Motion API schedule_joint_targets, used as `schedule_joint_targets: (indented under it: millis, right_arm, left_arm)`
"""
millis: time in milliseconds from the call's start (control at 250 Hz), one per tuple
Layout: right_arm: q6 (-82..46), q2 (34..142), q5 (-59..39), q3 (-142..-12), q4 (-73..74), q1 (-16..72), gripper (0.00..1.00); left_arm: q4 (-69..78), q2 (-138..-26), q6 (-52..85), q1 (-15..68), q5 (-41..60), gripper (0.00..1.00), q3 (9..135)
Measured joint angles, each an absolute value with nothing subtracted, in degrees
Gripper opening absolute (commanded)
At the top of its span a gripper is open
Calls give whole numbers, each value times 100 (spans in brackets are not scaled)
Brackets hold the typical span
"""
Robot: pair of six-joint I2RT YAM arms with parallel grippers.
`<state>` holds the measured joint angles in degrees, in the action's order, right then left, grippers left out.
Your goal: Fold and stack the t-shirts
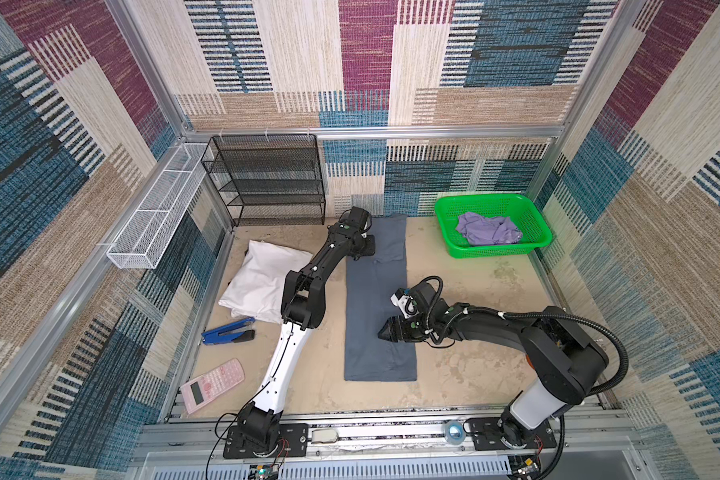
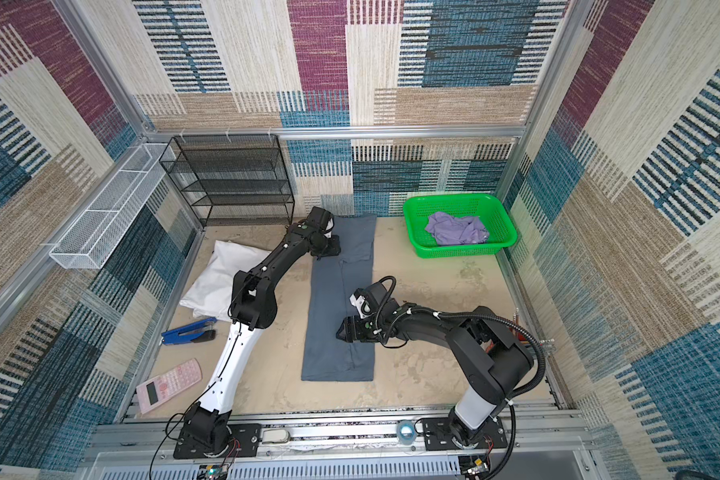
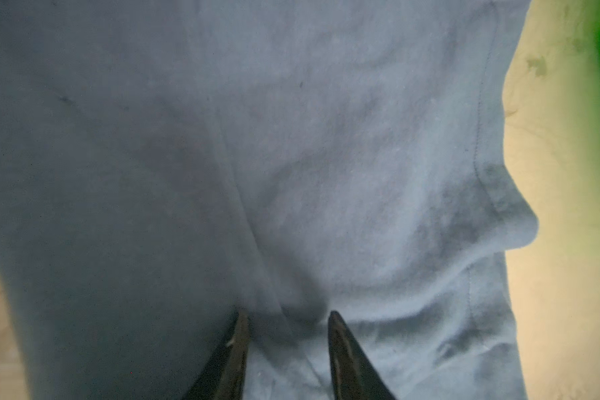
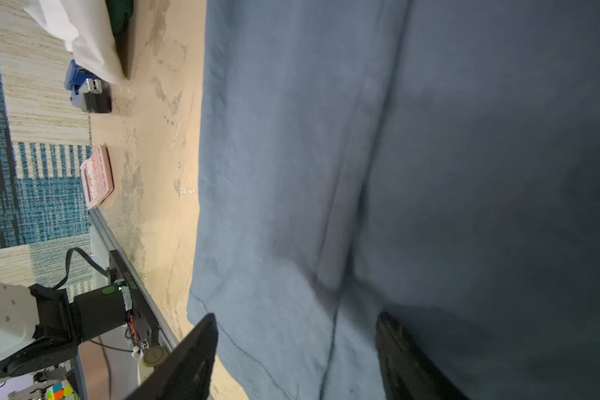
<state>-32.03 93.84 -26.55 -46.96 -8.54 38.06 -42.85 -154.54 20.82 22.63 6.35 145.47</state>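
Note:
The slate blue-grey t-shirt (image 1: 375,299) (image 2: 329,299) lies folded into a long narrow strip down the middle of the table. My left gripper (image 1: 368,249) (image 3: 287,318) points down at the strip's far left edge. Its jaws are a little apart, tips resting on the cloth (image 3: 291,138) with a soft crease running between them. My right gripper (image 1: 382,332) (image 4: 297,320) hovers over the strip's nearer half, wide open, nothing held; the cloth (image 4: 326,173) lies flat below it. The lavender t-shirt (image 1: 489,228) (image 2: 456,228) sits crumpled in the green basket (image 1: 495,249).
Left of the strip lie a folded white t-shirt, a blue stapler (image 1: 229,331) and a pink calculator (image 1: 213,384). A black mesh shelf (image 1: 267,183) stands at the back, with a white wire basket (image 1: 159,208) on the left wall. The green basket occupies the back right corner.

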Motion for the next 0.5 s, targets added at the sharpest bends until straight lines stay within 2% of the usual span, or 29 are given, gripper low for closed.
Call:
schedule_joint_targets:
  millis: [276, 424, 500]
  right_arm:
    - [-3094, 8862, -2158, -4978, -1398, 3802, 75]
    - [-3122, 8226, -1905, -4689, -1599, 3802, 72]
    - [-3212, 7902, -1876, -4344, -1796, 3802, 67]
  left_arm:
    - [-3966, -14306, 1831, 2255, 1013, 41, 13115]
    - [-3350, -12433, 1826, 2340, 1173, 41, 10853]
    - [-3094, -11257, 1876, 2408, 1227, 40, 9404]
